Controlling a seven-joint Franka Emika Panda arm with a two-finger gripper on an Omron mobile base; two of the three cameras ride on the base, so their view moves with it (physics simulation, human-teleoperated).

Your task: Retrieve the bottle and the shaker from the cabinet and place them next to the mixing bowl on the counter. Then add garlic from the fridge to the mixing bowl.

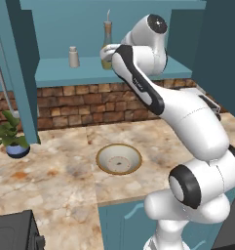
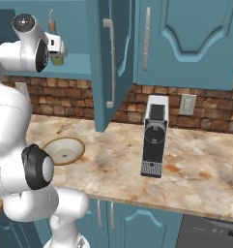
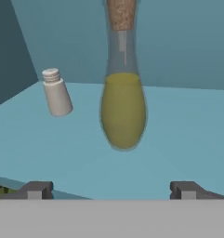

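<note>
mixing bowl (image 1: 119, 159) on marble counter (image 1: 65, 171), about midway between back wall and front edge | gripper (image 3: 111, 189) raised at cabinet shelf (image 3: 178, 139); jaws spread wide, gripping nothing | bottle (image 3: 123, 88) of yellow liquid, cork-stoppered, upright on shelf just ahead, between the fingertips' lines | shaker (image 3: 56, 92) farther left on shelf, apart from bottle

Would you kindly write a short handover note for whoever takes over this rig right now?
Gripper: open, holding nothing, up at the cabinet shelf and lined up on the bottle.
Bottle and shaker: both upright on the shelf, apart, shaker to the bottle's left.
Bowl: on the counter, nothing in it.
Done: cabinet open, arm at the shelf.
Left: grasp the bottle and set it by the bowl, then the shaker, then fetch garlic from the fridge into the bowl.
</note>
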